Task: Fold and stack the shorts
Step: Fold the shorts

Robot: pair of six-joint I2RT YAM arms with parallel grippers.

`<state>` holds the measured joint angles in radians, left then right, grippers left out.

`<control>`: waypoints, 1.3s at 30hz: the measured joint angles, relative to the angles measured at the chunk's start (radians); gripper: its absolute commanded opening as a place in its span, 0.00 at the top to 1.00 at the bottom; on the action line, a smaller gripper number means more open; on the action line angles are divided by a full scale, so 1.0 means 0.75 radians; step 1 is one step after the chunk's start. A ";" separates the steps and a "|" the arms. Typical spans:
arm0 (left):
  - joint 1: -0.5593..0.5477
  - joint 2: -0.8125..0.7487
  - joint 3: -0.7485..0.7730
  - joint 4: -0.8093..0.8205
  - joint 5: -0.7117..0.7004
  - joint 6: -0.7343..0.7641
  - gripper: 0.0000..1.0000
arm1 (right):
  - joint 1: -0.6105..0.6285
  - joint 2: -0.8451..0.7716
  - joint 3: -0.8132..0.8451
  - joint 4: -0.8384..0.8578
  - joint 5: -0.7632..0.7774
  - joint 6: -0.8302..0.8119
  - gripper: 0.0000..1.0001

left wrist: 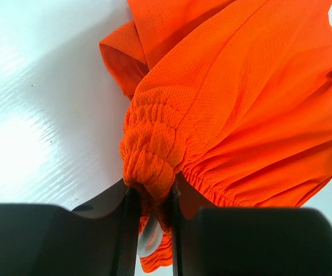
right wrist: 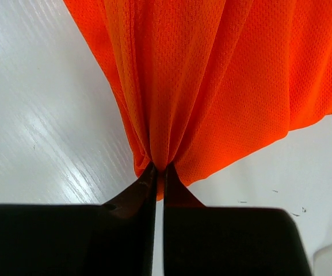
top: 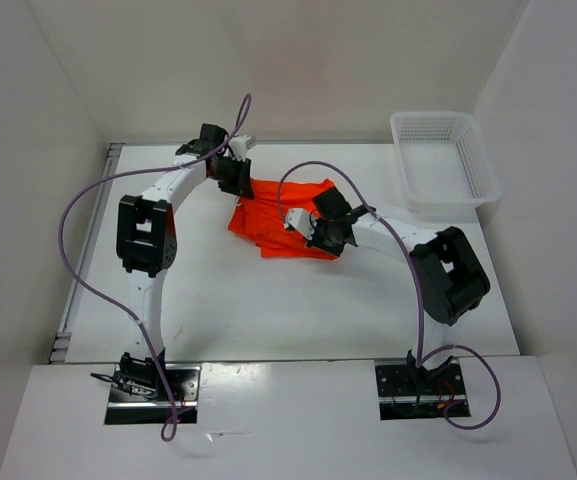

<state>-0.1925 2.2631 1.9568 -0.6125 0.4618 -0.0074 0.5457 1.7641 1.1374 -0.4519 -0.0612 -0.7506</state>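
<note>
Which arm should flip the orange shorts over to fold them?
Probably right: the right end effector pinches loose fabric of the shorts, while the left end effector anchors the gathered waistband.

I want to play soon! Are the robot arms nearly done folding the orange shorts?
Not nearly. Nothing looks folded yet: the shorts lie in a crumpled heap. Right now the left fingers pinch the gathered waistband and the right fingers pinch a bunched fold. Spreading, folding and stacking are all left.

Top external: high behind bases, down over whole surface (top: pixel 268 310).
Left wrist: close, past left fingers (left wrist: pixel 114 198).
Right wrist: close, past right fingers (right wrist: pixel 137 190).
Shared: shorts (top: pixel 278 225).
</note>
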 measured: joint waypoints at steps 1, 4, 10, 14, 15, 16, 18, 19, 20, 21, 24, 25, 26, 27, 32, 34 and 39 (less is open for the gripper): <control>0.003 0.002 0.000 -0.001 0.004 0.000 0.87 | 0.000 0.000 0.001 0.003 -0.003 -0.006 1.00; 0.006 0.011 -0.012 0.007 0.018 0.001 0.80 | 0.009 0.000 0.001 0.003 0.000 -0.014 0.79; 0.010 0.019 -0.070 0.016 0.020 0.001 0.65 | 0.011 0.000 0.025 -0.009 0.030 -0.005 0.44; 0.015 0.019 -0.096 0.032 0.021 0.004 0.54 | 0.011 -0.019 0.089 -0.011 0.016 0.022 0.32; 0.016 0.019 -0.105 0.040 0.021 0.004 0.52 | 0.011 -0.042 0.100 -0.013 0.002 0.033 0.29; 0.017 0.019 -0.113 0.047 0.022 0.003 0.49 | 0.011 -0.079 0.109 -0.014 -0.017 0.041 0.22; 0.018 0.018 -0.135 0.064 0.021 0.004 0.25 | 0.011 -0.170 0.117 -0.013 -0.057 0.066 0.19; 0.018 0.018 -0.146 0.071 0.021 0.001 0.13 | 0.003 -0.228 0.124 -0.008 -0.077 0.078 0.18; 0.018 0.018 -0.155 0.074 0.021 0.002 0.00 | -0.002 -0.277 0.131 -0.004 -0.090 0.092 0.18; 0.018 0.018 -0.159 0.074 0.022 0.011 0.00 | -0.009 -0.332 0.139 0.004 -0.101 0.109 0.17; 0.021 0.017 -0.162 0.074 0.024 0.003 0.00 | -0.076 -0.450 0.166 0.049 -0.124 0.180 0.16; 0.024 0.011 -0.162 0.074 0.026 0.003 0.00 | -0.117 -0.471 0.175 0.062 -0.123 0.205 0.14; 0.028 0.005 -0.162 0.073 0.026 0.003 0.00 | -0.158 -0.482 0.183 0.068 -0.119 0.226 0.13; 0.036 -0.005 -0.162 0.069 0.028 0.003 0.00 | -0.213 -0.485 0.188 0.076 -0.119 0.254 0.13; 0.102 -0.160 -0.159 0.058 0.041 0.002 0.00 | -0.516 -0.476 0.189 0.060 -0.094 0.388 0.02; 0.134 -0.240 -0.117 0.043 0.056 0.002 0.00 | -0.631 -0.470 0.190 0.048 -0.086 0.439 0.00; 0.266 -0.455 -0.039 0.087 0.064 0.004 0.00 | -0.837 -0.440 0.210 -0.034 -0.055 0.541 0.00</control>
<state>0.0067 1.9217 1.9278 -0.5472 0.5095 -0.0048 -0.0822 1.4342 1.2949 -0.4770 -0.1028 -0.3447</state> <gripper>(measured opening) 0.997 0.997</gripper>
